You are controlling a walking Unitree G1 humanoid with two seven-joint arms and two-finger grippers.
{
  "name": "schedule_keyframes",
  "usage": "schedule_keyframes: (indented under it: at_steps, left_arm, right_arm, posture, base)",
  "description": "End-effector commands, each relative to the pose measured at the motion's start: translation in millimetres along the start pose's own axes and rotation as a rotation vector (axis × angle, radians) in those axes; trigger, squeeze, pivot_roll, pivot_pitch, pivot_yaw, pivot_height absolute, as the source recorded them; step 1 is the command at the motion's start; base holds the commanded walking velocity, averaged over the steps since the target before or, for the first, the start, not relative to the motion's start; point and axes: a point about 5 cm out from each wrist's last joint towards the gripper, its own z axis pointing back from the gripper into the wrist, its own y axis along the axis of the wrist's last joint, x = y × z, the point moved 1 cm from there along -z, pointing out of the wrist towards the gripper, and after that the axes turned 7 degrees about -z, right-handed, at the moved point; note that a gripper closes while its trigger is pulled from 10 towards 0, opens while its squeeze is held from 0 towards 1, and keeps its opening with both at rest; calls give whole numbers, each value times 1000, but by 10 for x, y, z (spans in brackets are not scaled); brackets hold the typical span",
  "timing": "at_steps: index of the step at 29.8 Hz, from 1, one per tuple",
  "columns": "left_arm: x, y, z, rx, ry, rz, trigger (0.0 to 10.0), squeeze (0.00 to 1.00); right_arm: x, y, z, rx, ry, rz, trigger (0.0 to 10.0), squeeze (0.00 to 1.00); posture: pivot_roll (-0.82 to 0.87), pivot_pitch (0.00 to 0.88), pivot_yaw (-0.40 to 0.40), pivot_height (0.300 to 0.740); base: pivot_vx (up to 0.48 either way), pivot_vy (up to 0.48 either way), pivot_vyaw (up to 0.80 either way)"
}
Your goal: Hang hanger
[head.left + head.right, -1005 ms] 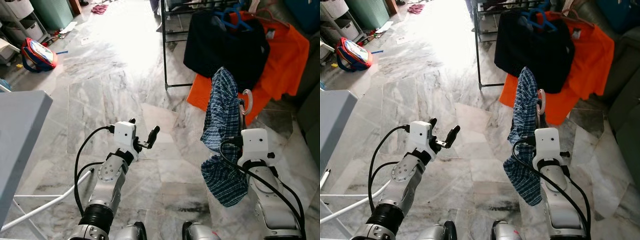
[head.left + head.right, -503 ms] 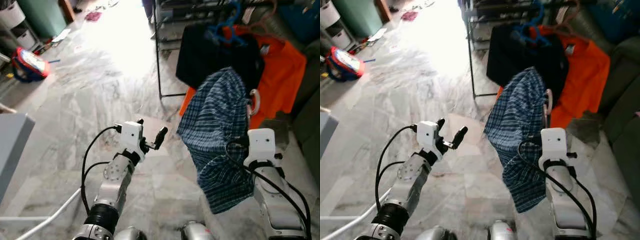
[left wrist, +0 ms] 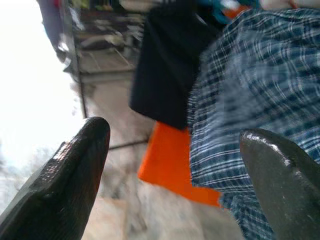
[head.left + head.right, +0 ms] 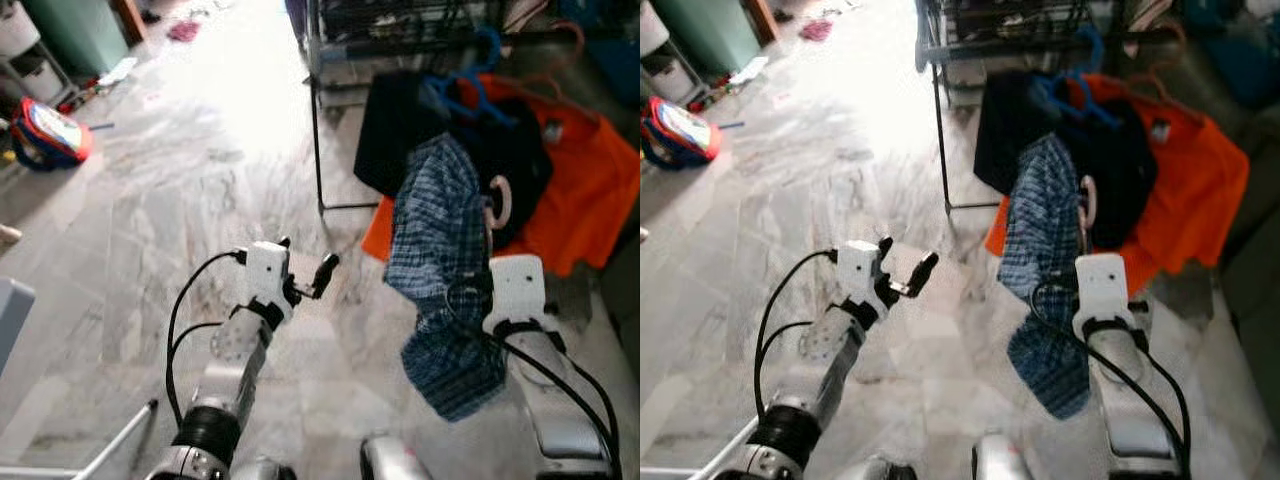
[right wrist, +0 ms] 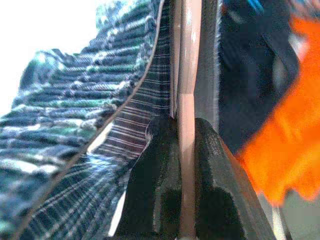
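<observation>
Nearest the robot, the right gripper [image 5: 186, 165] is pinching the pale stem of the hanger [image 5: 189, 75] between its closed fingers, and the hanger is standing upright, its long axis running up and away from the jaws, with its hook [image 4: 497, 200] curling at the top. A blue checked shirt [image 4: 440, 260] is draping off the hanger and hanging down toward the marble floor [image 4: 150, 200]. The left gripper [image 4: 305, 283] is hovering free with its fingers spread apart, holding nothing, well to the left of the shirt. Beyond and above the hook, the black clothes rack [image 4: 318, 130] is carrying a dark garment [image 4: 395, 130] and an orange shirt [image 4: 590, 190], so the rail is lying ahead of the right arm, the nearer one.
</observation>
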Motion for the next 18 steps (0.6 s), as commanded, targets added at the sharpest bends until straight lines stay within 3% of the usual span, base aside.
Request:
schedule_keyframes:
  at_steps: [1,18]
  left_arm:
    - [-105,-66,75,-29,35,-11,10000,0]
    - [-84,-77,58,-38,28,-16,10000,0]
  right_arm:
    - [-93,45,10,19,32,-11,10000,0]
    - [-133,5,-15,-6,54,-15,10000,0]
  posture:
    - [-192,201,54,740]
    - [-189,199,55,740]
  base:
    - [435,0,0]
    - [424,0,0]
